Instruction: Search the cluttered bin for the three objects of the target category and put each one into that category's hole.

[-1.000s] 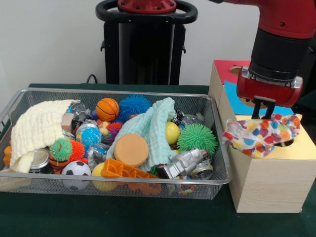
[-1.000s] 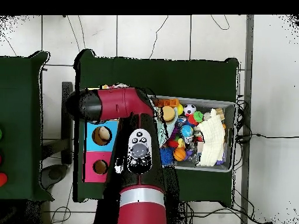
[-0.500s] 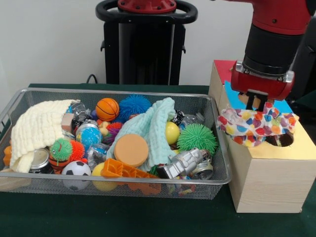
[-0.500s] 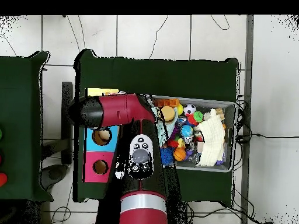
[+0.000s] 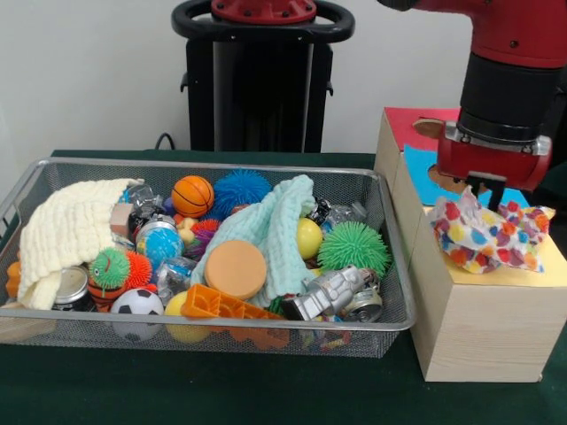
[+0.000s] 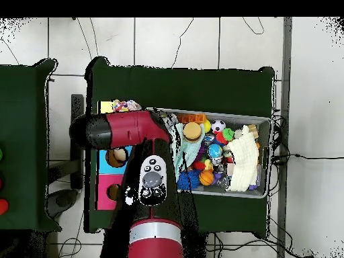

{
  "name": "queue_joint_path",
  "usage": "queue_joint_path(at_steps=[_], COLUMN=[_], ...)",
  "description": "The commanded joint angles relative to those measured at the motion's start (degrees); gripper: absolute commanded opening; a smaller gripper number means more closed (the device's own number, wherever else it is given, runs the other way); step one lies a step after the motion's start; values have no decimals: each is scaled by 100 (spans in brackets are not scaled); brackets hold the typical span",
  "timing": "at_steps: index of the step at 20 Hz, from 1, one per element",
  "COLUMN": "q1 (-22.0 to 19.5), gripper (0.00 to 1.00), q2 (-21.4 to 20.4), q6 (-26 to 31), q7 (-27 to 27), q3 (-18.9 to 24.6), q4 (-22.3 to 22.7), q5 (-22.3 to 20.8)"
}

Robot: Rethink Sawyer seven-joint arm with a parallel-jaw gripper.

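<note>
Gripper (image 5: 490, 188): hangs just above the wooden box, its dark tips closed on the top of the spotted cloth, pinching it.
Spotted cloth (image 5: 490, 234): bunched on the yellow end of the wooden box (image 5: 483, 328) top, draped over that surface and covering the hole there; in the overhead view it shows at the box's end (image 6: 123, 105).
Wire bin (image 5: 392, 266): just beside the wooden box, touching or nearly so.
Pale blue cloth (image 5: 270, 232): in the bin, on the half nearer the box.
Cream cloth (image 5: 64, 232): at the bin end farthest from the box.
Green spiky ball (image 5: 353, 247): in the bin corner close to the box.
</note>
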Motion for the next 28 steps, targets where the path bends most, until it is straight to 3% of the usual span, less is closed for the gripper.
queue_joint_path(at_steps=[1, 10, 24, 28], q1=[372, 484, 523, 502], gripper=[0, 0, 0, 0], q2=[560, 654, 544, 318], q6=[-1288, -1396, -1065, -864], q7=[1843, 1569, 1158, 1016], q3=[265, 49, -438, -656], q4=[475, 493, 611, 677], q5=[563, 976, 946, 818])
